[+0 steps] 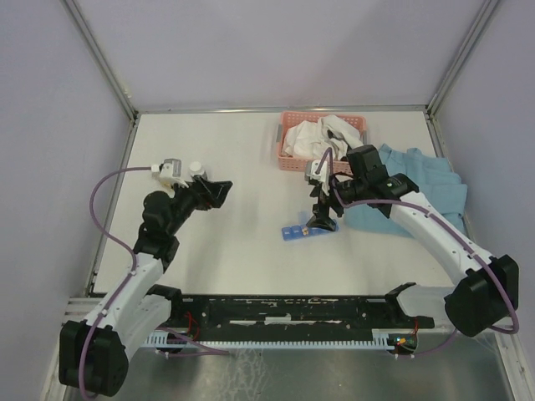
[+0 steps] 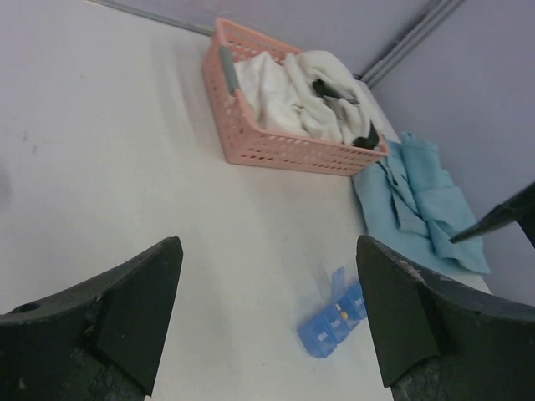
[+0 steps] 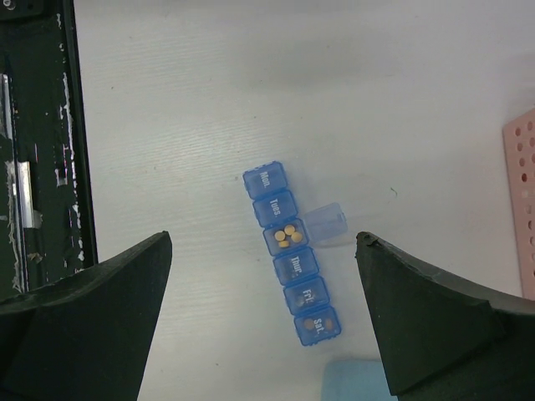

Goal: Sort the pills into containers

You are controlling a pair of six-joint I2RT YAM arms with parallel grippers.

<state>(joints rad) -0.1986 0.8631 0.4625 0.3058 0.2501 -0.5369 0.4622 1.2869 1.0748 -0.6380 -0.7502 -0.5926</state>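
White worktop [image 1: 234, 150] fills a walled bay, with a pink basket [image 1: 288, 152] of white cloth [image 1: 322, 134] at the back and a blue cloth [image 1: 418, 180] to its right. The pill box [image 3: 291, 267] lies flat near the middle, just in front of the basket. One lid [image 3: 326, 224] is flipped open on the middle cell, which holds a few tan pills [image 3: 288, 236]; the other lids are down, probably to keep sorted cells covered. The right tool [image 1: 320, 221] hangs straight above the box with its jaws spread wide and nothing between them, placed well for working that cell. The left tool [image 2: 269, 251] sits well apart on the left, also spread and empty, aimed toward the box.
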